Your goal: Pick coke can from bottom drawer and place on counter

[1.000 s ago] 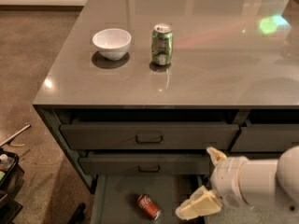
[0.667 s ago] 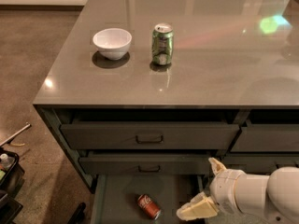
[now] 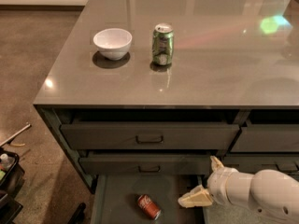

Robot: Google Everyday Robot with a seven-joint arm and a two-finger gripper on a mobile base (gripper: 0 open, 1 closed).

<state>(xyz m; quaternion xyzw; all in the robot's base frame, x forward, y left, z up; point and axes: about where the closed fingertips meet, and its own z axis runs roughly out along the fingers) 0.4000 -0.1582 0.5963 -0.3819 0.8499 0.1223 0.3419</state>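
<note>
The coke can (image 3: 148,206) lies on its side on the floor of the open bottom drawer (image 3: 119,197), near the middle. My gripper (image 3: 205,181) hangs over the drawer's right part, to the right of the can and apart from it. It is open and empty, with one cream finger (image 3: 195,198) low and the other up by the middle drawer's front. The counter (image 3: 219,73) spreads above the drawers.
A white bowl (image 3: 112,43) and a green can (image 3: 162,44) stand on the counter's left half. Two closed drawers with handles (image 3: 149,138) sit above the open one. A dark bin (image 3: 7,181) stands on the floor at left.
The wrist and arm have shifted down and to the right, and the fingers are still wide open. The coke can has not moved.
</note>
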